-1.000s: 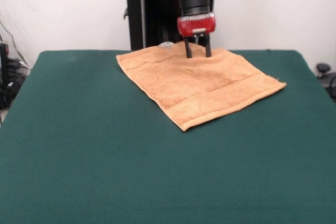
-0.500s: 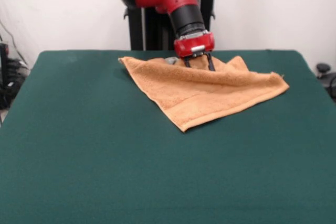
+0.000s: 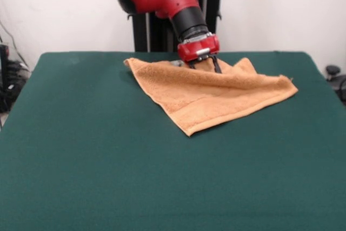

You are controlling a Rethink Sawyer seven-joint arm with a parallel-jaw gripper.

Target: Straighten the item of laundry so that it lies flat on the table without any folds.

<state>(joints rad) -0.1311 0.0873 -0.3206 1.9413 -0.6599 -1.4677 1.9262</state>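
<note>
The orange-tan towel (image 3: 216,98) lies at the far middle of the dark green table (image 3: 97,166), turned like a diamond with one corner towards the camera. Its middle is raised into a ridge from the left corner to the right corner. My gripper (image 3: 205,70) comes down tilted from the red arm onto the cloth just behind the middle of that ridge and is open at the towel there. Its tips are hidden behind the cloth. The near half of the towel lies flat with a woven band along its edge.
The robot's black pedestal (image 3: 157,31) stands just behind the table's far edge. Cables and dark gear (image 3: 8,79) sit off the table's left side, and a dark object (image 3: 332,71) sits off its right side.
The arm has tilted and come towards the camera. The towel's middle, flat a second ago, is now lifted and bunched into a ridge at the gripper. The left corner has risen.
</note>
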